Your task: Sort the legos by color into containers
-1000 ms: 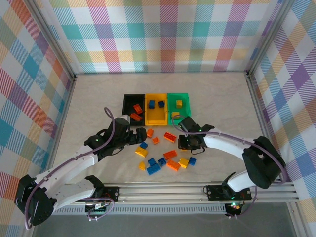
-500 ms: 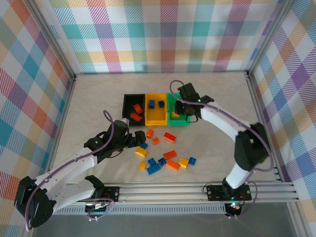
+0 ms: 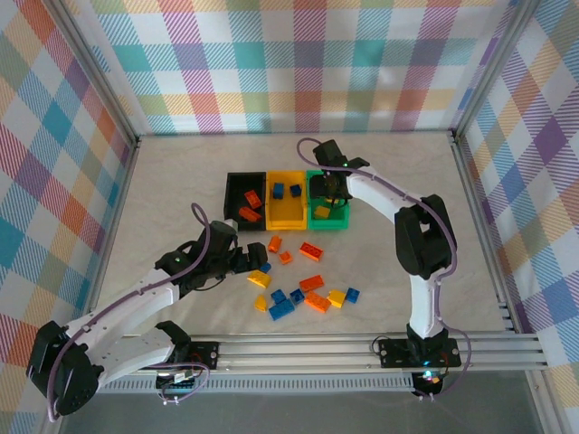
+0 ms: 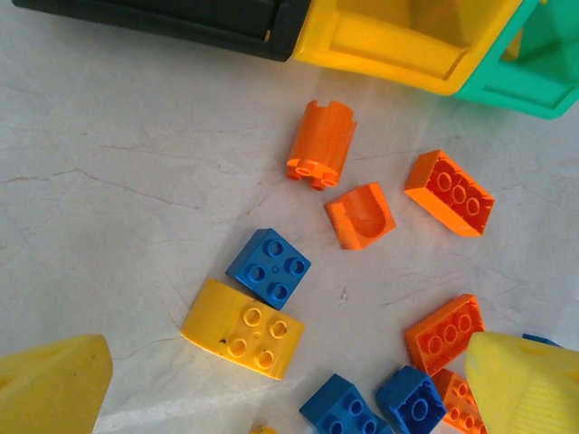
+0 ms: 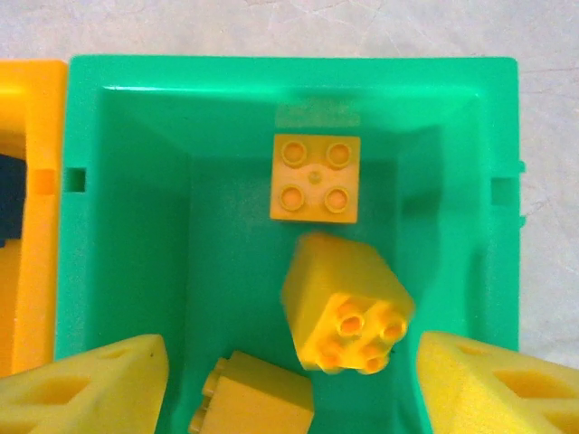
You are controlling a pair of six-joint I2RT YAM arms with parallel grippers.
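Green bin (image 5: 271,68) lies under the outstretched right pincer (image 5: 288,371), jaws apart.

Looks like a robot test cell in a lab. Closed in on three sides by plaid panels (image 3: 308,63) set in a metal frame (image 3: 493,235). Floored with a pale marbled table (image 3: 181,172). Fitted with two arms (image 3: 136,303) bolted to a slotted rail (image 3: 317,346) at the near edge, cables (image 3: 206,237) looped along them. Laid out with small bins (image 3: 229,194) and toy bricks (image 3: 312,283) as test props.
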